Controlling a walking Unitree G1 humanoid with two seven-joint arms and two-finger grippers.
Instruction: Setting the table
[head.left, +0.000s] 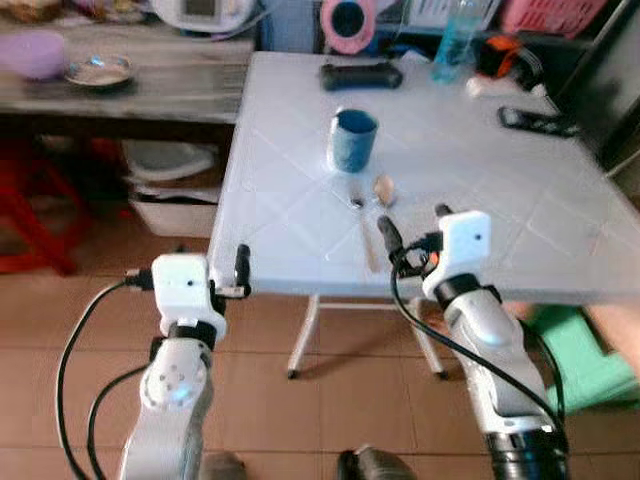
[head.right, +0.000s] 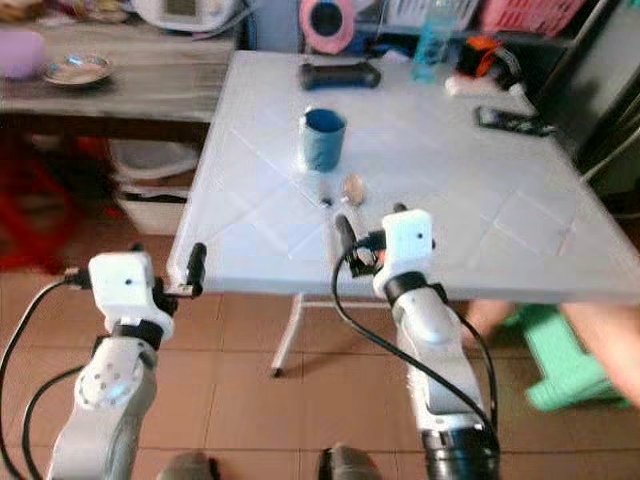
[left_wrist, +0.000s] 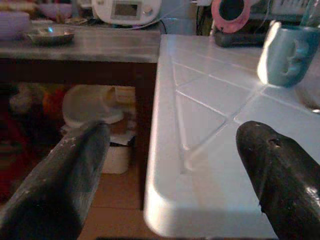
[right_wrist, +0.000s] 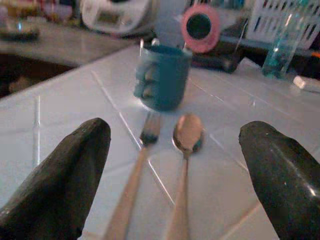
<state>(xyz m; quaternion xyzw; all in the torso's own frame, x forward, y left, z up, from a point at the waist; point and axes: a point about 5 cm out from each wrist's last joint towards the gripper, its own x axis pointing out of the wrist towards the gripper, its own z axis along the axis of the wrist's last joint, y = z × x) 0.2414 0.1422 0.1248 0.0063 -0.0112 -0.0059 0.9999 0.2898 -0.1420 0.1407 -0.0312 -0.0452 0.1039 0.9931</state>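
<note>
A blue mug (head.left: 352, 140) stands mid-table on the white table (head.left: 300, 230). Just in front of it lie a fork (right_wrist: 144, 150) and a spoon (right_wrist: 186, 142) side by side, heads toward the mug and handles toward me. My right gripper (head.left: 415, 225) hovers open over the table's near edge, its fingers either side of the two handles without touching them. My left gripper (head.left: 212, 262) is open at the table's near left corner, one finger (left_wrist: 270, 165) above the tabletop and the other off the edge.
A wooden side table (head.left: 150, 90) at the left holds a purple bowl (head.left: 35, 52) and a metal dish (head.left: 98, 70). At the white table's far edge: a black object (head.left: 360, 75), bottle (head.left: 455, 40), dark remote (head.left: 535, 120). Right, a green stool (head.right: 560, 360) and a person's legs (head.right: 610, 340).
</note>
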